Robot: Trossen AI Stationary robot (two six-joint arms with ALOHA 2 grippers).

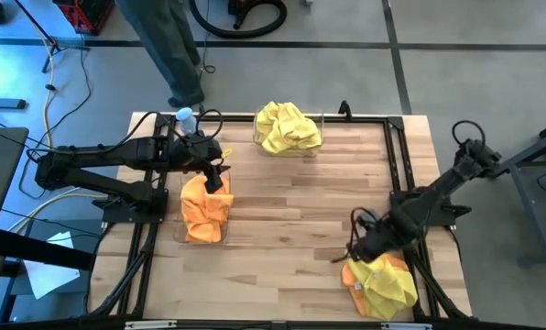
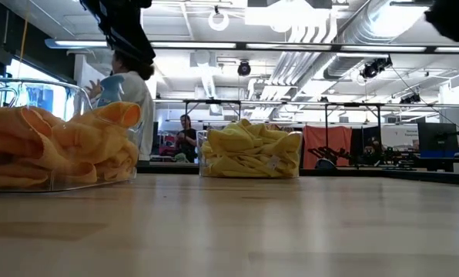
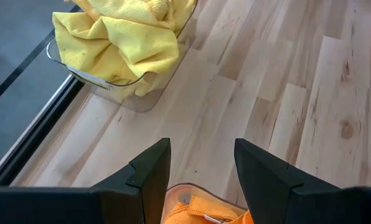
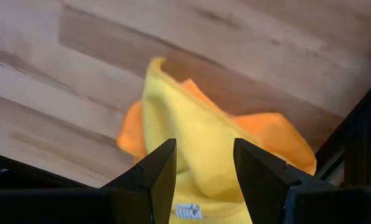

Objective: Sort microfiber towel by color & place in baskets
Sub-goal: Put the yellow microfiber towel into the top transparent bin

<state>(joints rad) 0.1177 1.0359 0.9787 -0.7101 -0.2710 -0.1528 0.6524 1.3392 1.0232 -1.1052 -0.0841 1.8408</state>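
Note:
A clear basket (image 1: 178,231) at the table's left holds an orange towel (image 1: 205,209); it also shows in the low view (image 2: 56,146). A second clear basket (image 1: 320,122) at the far middle holds yellow towels (image 1: 287,126), which show in the left wrist view (image 3: 120,43) too. My left gripper (image 1: 218,177) is open just above the orange towel's far edge (image 3: 204,213). My right gripper (image 1: 358,247) is open at the near right. Its fingers are still above a yellow towel (image 4: 195,140). That towel lies on an orange towel (image 4: 279,140) on the table.
A clear water bottle with a blue cap (image 1: 185,116) stands at the far left corner beside my left arm. A person (image 1: 174,50) stands beyond the far edge. Bare wooden tabletop (image 1: 291,220) lies between the baskets and the loose pile (image 1: 380,282).

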